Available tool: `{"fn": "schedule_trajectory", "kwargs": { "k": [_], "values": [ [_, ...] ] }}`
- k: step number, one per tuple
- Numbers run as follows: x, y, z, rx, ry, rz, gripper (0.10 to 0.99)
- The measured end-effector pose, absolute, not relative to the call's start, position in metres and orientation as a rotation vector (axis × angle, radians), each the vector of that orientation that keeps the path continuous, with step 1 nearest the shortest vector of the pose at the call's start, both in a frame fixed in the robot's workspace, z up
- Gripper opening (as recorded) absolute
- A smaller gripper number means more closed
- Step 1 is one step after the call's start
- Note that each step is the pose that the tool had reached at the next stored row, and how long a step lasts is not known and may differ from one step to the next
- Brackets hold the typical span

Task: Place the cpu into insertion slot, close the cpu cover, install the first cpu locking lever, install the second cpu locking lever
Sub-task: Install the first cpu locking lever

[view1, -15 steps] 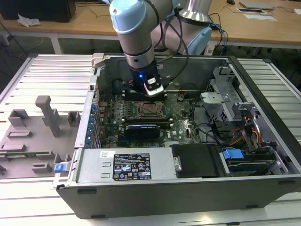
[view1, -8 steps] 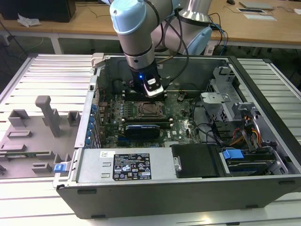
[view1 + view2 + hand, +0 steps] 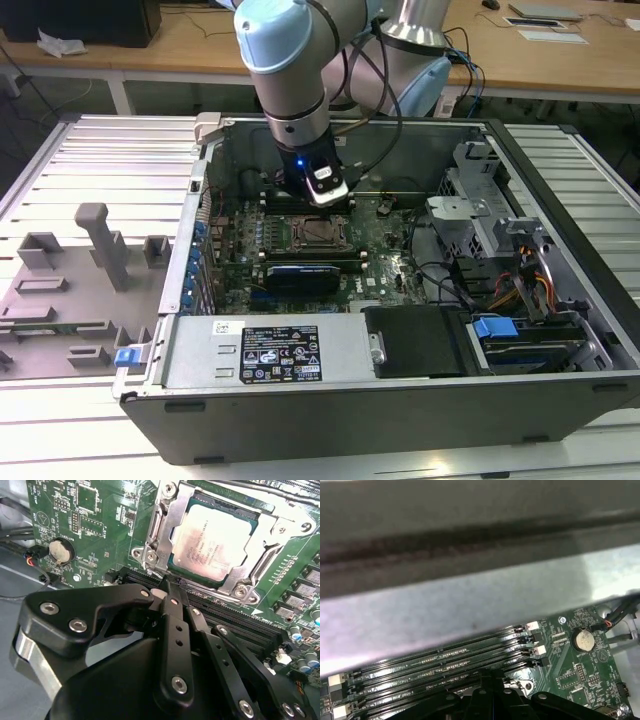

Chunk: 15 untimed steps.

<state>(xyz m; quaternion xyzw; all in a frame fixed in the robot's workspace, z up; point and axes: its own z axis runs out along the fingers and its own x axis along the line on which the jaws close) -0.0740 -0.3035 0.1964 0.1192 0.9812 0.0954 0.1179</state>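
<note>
The cpu (image 3: 212,540) lies flat in the insertion slot, silvery top face up. The cpu cover (image 3: 161,527) is down around it, its metal frame edging the chip. In the exterior view the slot (image 3: 318,235) sits mid-board, just in front of my gripper (image 3: 325,196). In the second wrist view my gripper (image 3: 169,586) is shut, its tips pressed together at the frame's edge, between the socket and the memory slots. I cannot make out a locking lever by the tips. In the first wrist view the fingers (image 3: 487,682) hang just above the memory slots.
Long black memory slots (image 3: 240,625) run beside the socket. A coin battery (image 3: 61,551) sits on the green board. The case wall (image 3: 470,595) rises close behind the arm. Drive bays and cables (image 3: 520,270) are on the exterior view's right, grey fixtures (image 3: 100,250) outside on its left.
</note>
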Motion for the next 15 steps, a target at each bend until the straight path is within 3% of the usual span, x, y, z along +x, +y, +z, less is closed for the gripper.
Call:
{"fn": "schedule_trajectory", "kwargs": {
  "k": [7, 13, 14, 15],
  "values": [
    [-0.074, -0.304, 0.208, 0.345, 2.871, 0.253, 0.106],
    [-0.074, -0.304, 0.220, 0.331, 2.874, 0.137, 0.106],
    [-0.074, -0.304, 0.224, 0.323, 2.877, 0.073, 0.106],
    [-0.074, -0.304, 0.224, 0.323, 2.879, 0.064, 0.106]
  ]
}}
